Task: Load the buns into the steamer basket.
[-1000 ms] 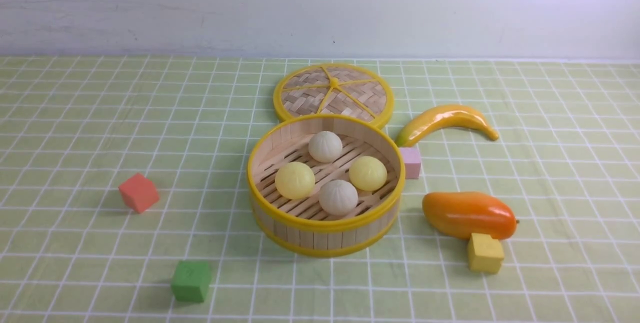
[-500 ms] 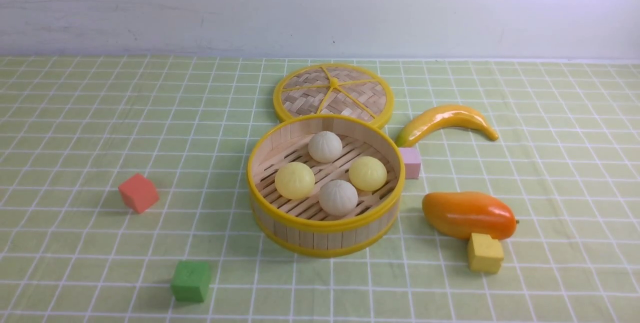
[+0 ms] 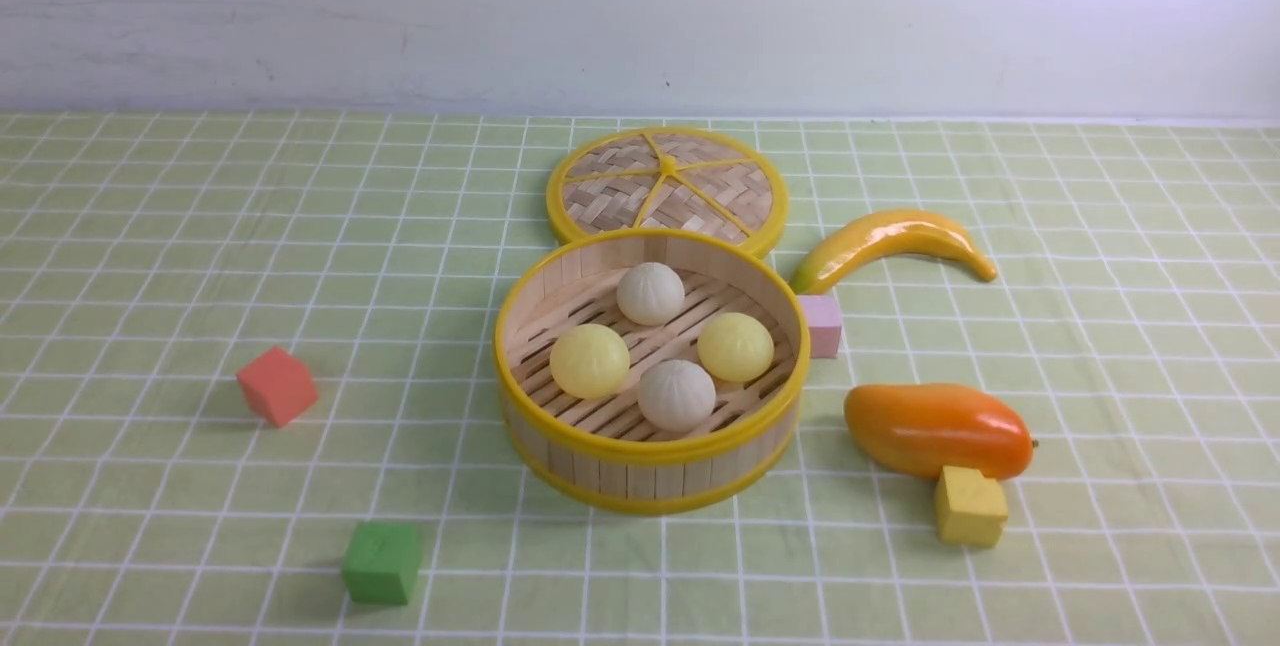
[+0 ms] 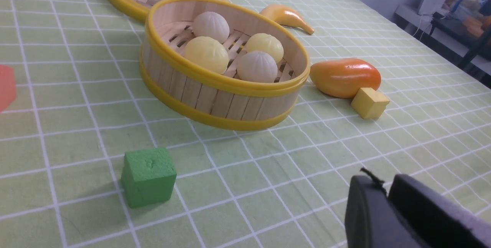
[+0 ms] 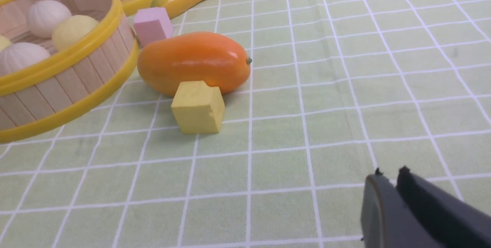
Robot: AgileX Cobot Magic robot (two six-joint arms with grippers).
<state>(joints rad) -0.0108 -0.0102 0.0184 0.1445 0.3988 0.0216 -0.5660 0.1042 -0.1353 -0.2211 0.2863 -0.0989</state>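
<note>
The steamer basket [image 3: 648,479] stands mid-table, and all the buns lie on its slatted floor. Two are pale yellow [image 3: 589,360] [image 3: 735,346] and two off-white [image 3: 650,293] [image 3: 677,394]. The front view shows neither arm. In the left wrist view my left gripper [image 4: 385,184] hangs raised over the cloth, well short of the basket [image 4: 215,98], fingers nearly together with nothing between them. My right gripper [image 5: 389,175] hovers over bare cloth away from the basket [image 5: 57,98], its fingers likewise close together and empty.
A woven lid [image 3: 667,184] lies behind the basket. A banana [image 3: 890,238], pink cube [image 3: 822,324], mango [image 3: 935,429] and yellow cube [image 3: 970,506] sit to its right. A red cube [image 3: 277,385] and green cube [image 3: 382,562] lie to the left.
</note>
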